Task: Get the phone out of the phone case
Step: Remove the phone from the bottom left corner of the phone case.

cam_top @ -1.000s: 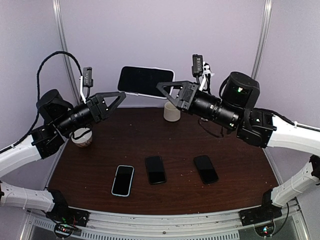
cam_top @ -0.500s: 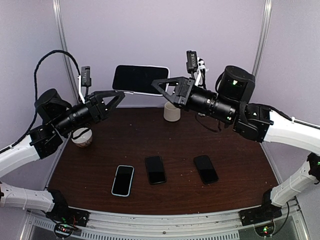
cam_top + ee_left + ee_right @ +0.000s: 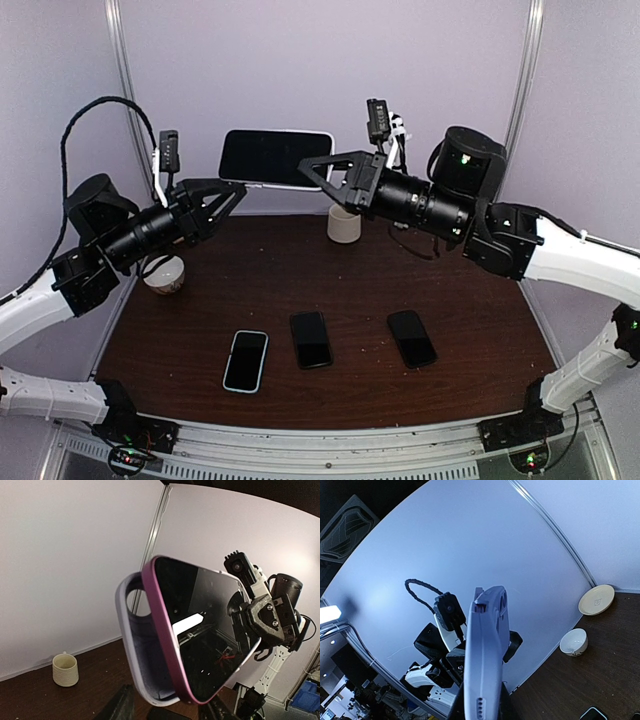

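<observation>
Both arms have carried the phone (image 3: pixel 275 158) leftward over the desk's (image 3: pixel 330 280) far edge, left gripper (image 3: pixel 242 187) clasping it, right gripper (image 3: pixel 304 166) pinching both phone and case (image 3: pixel 134 645), half peeled off

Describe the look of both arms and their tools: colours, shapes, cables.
The left arm and right arm have white lower links and black cylindrical joints and forearms. The left tool and right tool are black, with open triangular frame fingers. A small black camera stands above each wrist. A thick black cable loops over the left arm.
</observation>
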`<state>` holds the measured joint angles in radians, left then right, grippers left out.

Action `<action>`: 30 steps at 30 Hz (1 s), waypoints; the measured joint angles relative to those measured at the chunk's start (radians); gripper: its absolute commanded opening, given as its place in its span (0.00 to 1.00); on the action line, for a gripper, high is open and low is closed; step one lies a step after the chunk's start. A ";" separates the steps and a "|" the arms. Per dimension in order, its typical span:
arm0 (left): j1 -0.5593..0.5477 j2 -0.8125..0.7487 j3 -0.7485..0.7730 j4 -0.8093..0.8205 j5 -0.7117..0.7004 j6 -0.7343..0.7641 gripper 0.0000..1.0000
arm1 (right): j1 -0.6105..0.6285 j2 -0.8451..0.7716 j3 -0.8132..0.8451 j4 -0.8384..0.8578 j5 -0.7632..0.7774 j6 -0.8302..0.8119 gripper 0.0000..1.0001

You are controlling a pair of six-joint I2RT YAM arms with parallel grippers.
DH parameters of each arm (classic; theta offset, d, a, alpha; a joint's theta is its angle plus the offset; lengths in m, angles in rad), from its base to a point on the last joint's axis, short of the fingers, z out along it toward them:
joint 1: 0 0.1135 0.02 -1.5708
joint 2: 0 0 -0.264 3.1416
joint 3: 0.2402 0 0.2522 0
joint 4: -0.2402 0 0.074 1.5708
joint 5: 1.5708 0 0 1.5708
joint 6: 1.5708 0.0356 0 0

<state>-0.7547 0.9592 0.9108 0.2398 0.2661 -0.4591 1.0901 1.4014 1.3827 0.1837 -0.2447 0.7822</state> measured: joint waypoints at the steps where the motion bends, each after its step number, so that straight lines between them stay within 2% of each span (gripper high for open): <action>1: 0.000 -0.001 0.000 -0.004 -0.002 0.006 0.46 | -0.001 0.002 0.002 0.000 -0.006 0.003 0.00; 14: -0.002 -0.014 0.017 -0.100 -0.016 0.104 0.46 | -0.004 0.003 0.014 -0.061 -0.016 -0.055 0.00; 17: -0.003 -0.027 0.030 -0.179 -0.016 0.158 0.46 | -0.004 0.003 0.014 -0.089 -0.017 -0.084 0.00; 23: -0.005 -0.071 0.053 -0.359 -0.001 0.291 0.54 | 0.007 0.003 0.014 -0.148 -0.029 -0.159 0.00; 30: 0.000 -0.137 0.065 -0.583 0.088 0.495 0.55 | -0.005 0.002 0.014 -0.232 -0.077 -0.269 0.00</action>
<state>-0.7544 0.8227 0.9760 -0.3428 0.3542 0.0357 1.0847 1.4036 1.3964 -0.0479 -0.3222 0.5129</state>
